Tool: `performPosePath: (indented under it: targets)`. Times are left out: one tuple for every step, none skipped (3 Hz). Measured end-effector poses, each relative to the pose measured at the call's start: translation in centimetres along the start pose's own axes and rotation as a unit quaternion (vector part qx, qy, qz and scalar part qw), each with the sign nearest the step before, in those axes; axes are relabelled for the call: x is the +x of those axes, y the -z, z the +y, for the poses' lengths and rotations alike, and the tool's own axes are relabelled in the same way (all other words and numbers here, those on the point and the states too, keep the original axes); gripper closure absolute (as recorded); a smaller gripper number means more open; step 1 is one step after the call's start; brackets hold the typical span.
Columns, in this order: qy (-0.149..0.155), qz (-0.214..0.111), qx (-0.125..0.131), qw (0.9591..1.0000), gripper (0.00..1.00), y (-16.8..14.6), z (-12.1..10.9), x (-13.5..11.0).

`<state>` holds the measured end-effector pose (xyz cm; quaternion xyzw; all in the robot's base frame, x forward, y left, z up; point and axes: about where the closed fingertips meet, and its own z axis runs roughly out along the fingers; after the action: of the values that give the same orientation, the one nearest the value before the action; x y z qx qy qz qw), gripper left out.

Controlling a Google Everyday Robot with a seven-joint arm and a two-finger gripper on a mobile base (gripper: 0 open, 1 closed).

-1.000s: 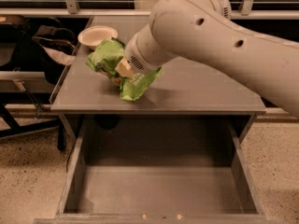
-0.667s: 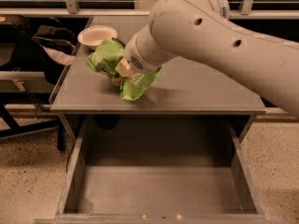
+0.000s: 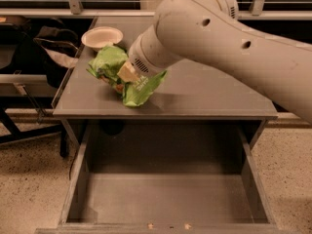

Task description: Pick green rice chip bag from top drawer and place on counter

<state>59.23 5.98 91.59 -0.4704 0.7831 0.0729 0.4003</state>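
Note:
The green rice chip bag (image 3: 111, 63) lies crumpled on the left part of the counter (image 3: 204, 94), its lower end (image 3: 139, 89) near the front edge. My gripper (image 3: 126, 74) reaches down from the big white arm (image 3: 229, 48) into the middle of the bag and is opening; the bag flares out on both sides. The bag seems to touch the counter top. The top drawer (image 3: 165, 199) below is pulled fully open, and its flat grey bottom is bare.
A white bowl (image 3: 102, 37) stands on the counter's back left corner, just behind the bag. A dark chair with a bag on it (image 3: 46, 43) stands left of the counter. The floor is speckled.

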Motion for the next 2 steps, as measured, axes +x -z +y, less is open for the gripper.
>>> performPosePath:
  targets:
    - [0.0, 0.0, 0.0, 1.0, 0.06, 0.0, 0.0, 0.0]
    - [0.0, 0.0, 0.0, 1.0, 0.0, 0.01, 0.0, -0.01]
